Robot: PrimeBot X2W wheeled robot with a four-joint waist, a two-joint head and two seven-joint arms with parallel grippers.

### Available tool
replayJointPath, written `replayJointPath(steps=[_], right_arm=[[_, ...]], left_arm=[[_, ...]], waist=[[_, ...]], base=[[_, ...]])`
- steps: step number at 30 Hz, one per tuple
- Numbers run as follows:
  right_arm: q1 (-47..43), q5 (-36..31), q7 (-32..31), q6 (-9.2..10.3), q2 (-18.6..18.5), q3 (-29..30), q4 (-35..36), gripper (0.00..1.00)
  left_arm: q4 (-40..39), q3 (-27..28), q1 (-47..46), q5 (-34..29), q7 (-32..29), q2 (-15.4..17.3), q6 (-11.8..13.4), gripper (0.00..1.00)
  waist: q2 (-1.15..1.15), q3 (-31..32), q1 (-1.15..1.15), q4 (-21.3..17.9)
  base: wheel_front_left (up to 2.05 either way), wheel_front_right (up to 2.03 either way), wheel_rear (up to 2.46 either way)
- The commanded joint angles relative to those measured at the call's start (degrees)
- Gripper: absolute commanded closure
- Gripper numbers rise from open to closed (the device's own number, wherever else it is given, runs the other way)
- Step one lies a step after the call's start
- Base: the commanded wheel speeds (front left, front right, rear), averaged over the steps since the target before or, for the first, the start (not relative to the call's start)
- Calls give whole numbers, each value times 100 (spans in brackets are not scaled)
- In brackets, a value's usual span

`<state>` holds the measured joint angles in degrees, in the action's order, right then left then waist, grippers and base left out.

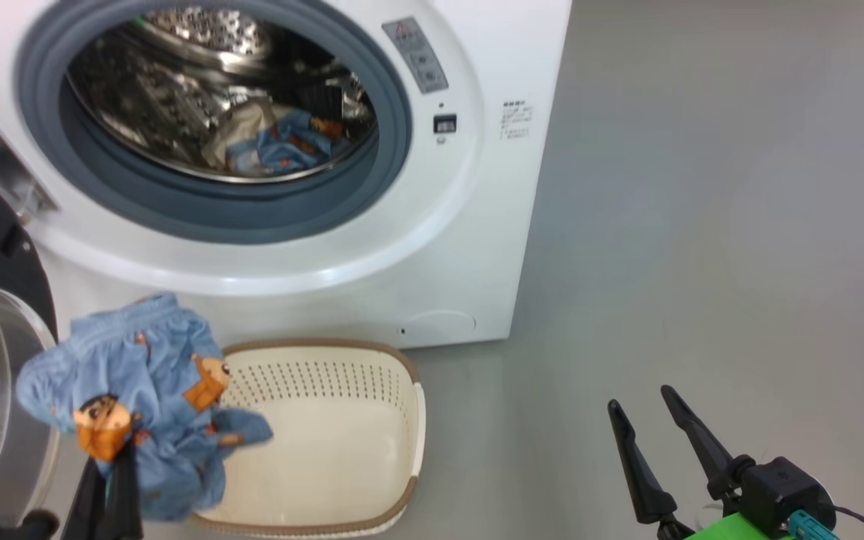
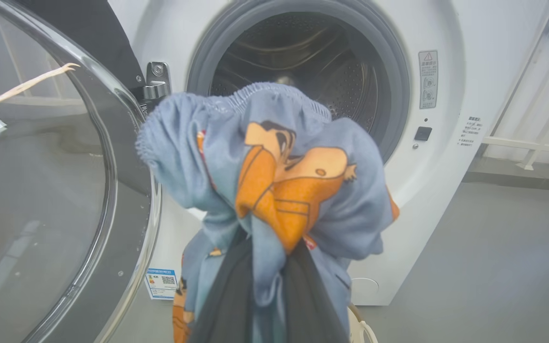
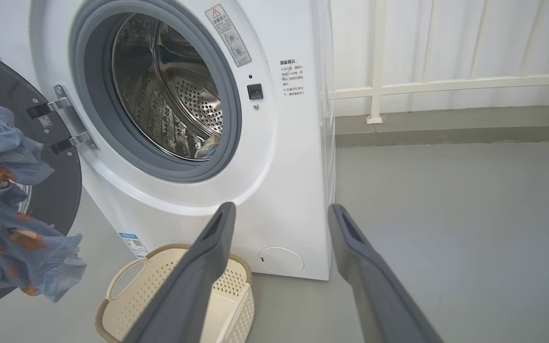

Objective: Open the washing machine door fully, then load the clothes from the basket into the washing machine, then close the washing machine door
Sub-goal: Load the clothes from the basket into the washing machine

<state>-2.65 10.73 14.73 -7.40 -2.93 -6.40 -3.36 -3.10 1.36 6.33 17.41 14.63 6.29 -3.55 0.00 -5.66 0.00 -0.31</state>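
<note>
Below the washing machine (image 1: 477, 225) mouth, the left gripper (image 1: 115, 480), pinching probably the last clothes (image 1: 139, 375), must lift them in; the right gripper (image 1: 640, 399) gapes.

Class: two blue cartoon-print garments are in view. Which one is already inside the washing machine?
The crumpled garment lying at the bottom of the steel drum; the other garment hangs outside, clamped in the left gripper's shut jaws.

White washing machine (image 3: 284, 181) front: right of the drum opening, a grey warning label (image 3: 229, 35) with a red triangle sign. Beside it is a printed block (image 3: 293, 78) of small Chinese characters, unreadable. Low left, a blue sticker (image 2: 161, 282) with QR codes.
</note>
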Motion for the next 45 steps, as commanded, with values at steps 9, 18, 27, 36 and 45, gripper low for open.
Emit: replayJointPath(steps=[9, 18, 27, 36, 45], right_arm=[[-76, -14, 27, -9, 5, -9, 243, 0], [-84, -12, 27, -9, 5, 24, 315, 0], [-37, -3, 27, -9, 5, 27, 355, 0], [61, 8, 27, -9, 5, 37, 385, 0], [225, 31, 27, -9, 5, 57, 445, 0]], left_arm=[[-337, 372, 201, -205, 37, -60, -51, 100], [-351, 413, 244, -293, 37, -145, -104, 100], [-309, 417, 156, -295, 37, -201, -168, 100], [-263, 385, -44, -308, 37, -237, -218, 100], [-59, 333, -459, -275, 37, -263, -287, 100]], waist=[[0, 214, 0, -123], [0, 173, 0, -142], [0, 31, 0, -110], [0, -256, 0, -78], [0, -720, 0, -61]], base=[[0, 0, 0], [0, 0, 0], [0, 0, 0], [0, 0, 0], [0, 0, 0]])
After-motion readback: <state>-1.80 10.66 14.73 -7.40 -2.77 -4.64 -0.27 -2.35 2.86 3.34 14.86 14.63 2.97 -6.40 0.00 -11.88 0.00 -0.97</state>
